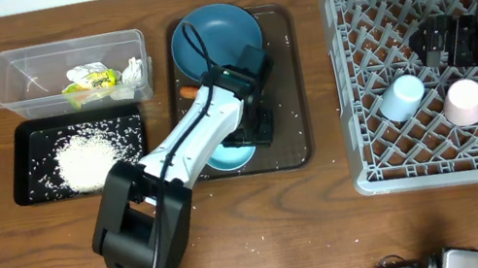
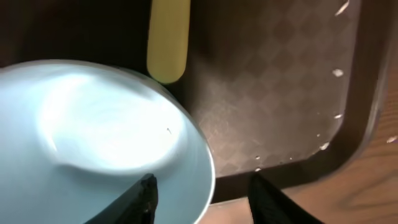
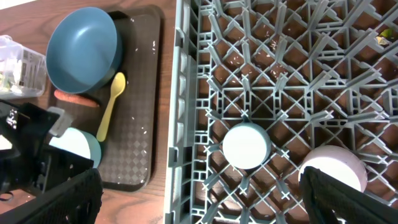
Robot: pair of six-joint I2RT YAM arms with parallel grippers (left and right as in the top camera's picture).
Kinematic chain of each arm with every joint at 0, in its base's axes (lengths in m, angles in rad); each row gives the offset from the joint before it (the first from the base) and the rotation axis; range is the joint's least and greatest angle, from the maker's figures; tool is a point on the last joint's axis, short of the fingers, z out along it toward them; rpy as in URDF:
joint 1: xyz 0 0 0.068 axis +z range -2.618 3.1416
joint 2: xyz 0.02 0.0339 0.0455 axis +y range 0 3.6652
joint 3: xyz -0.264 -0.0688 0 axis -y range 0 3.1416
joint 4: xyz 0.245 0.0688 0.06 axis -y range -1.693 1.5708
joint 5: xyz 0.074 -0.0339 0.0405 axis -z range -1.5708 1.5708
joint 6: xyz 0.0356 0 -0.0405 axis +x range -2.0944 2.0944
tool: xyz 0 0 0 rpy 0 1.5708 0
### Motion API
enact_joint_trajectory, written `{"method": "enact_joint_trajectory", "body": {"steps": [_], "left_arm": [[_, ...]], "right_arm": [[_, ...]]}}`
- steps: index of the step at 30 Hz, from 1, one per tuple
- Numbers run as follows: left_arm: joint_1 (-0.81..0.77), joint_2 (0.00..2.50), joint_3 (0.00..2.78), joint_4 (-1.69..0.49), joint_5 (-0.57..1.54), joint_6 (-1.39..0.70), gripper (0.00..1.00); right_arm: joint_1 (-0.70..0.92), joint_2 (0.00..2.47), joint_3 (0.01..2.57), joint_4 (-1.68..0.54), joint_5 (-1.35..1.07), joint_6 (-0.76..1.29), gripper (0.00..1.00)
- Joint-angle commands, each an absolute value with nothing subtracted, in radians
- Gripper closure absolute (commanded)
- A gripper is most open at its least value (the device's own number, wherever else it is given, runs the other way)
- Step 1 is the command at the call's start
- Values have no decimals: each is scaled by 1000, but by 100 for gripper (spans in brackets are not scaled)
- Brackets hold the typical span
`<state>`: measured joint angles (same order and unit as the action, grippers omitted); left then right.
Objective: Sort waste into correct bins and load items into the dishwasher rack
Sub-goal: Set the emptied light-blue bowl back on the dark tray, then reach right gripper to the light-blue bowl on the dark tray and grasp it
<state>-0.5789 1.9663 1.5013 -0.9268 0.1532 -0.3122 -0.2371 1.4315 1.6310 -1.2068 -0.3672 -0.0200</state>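
My left gripper (image 1: pixel 254 133) is open, its fingers (image 2: pixel 205 196) astride the rim of the light blue bowl (image 2: pixel 93 137), one over the inside and one outside. The bowl (image 1: pixel 229 159) sits at the front of the brown serving tray (image 1: pixel 287 96). On the same tray are the dark blue plate (image 1: pixel 219 34), the orange carrot (image 1: pixel 185 92) and the yellow spoon (image 3: pixel 111 106). The grey rack (image 1: pixel 452 165) holds an upturned light blue cup (image 1: pixel 402 97) and a pink cup (image 1: pixel 463 101). My right gripper (image 1: pixel 429 49) is open and empty above the rack (image 3: pixel 186 93).
The clear tub (image 1: pixel 11 71) at the back left holds the yellow-green wrapper (image 1: pixel 92 81) and white paper (image 1: pixel 134 71). The black tray (image 1: pixel 22 162) in front of it holds rice (image 1: pixel 86 161). A few grains lie on the table near the front edge (image 1: pixel 240 252).
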Motion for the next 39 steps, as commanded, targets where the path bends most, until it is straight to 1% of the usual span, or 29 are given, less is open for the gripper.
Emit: {"method": "enact_joint_trajectory", "body": {"steps": [1,3,5,7,11,14,17,21,26,34,39], "left_arm": [[-570,1958,1609,-929,145,-243,43],[-570,1958,1657,-913,144,-157,40],[-570,1958,1688,-895,140,-113,39],[-570,1958,1703,-868,109,-105,37],[-570,1958,1707,-823,41,-104,35],[-565,1958,1711,-824,31,-82,35],[-540,1958,1736,-842,33,-109,35],[-484,1956,1827,-920,41,-147,35],[-386,1936,1932,-1046,43,-205,35],[-253,1867,1936,-1185,71,-209,35],[-197,1858,1936,-1219,70,-209,35]], "right_arm": [[-208,1435,1633,-1201,-375,-39,1],[-208,1435,1632,-1200,-375,-39,1],[-208,1435,1632,-1201,-375,-39,1],[-208,1435,1632,-1201,-375,-39,1],[-207,1435,1632,-1201,-377,-39,1],[-195,1435,1633,-1195,-395,-38,1],[-167,1443,1632,-1180,-427,-33,3],[-90,1469,1632,-1151,-427,9,5],[46,1528,1632,-1111,-422,68,6],[221,1648,1632,-1064,-415,135,9],[316,1721,1632,-1018,-415,196,12]]}}
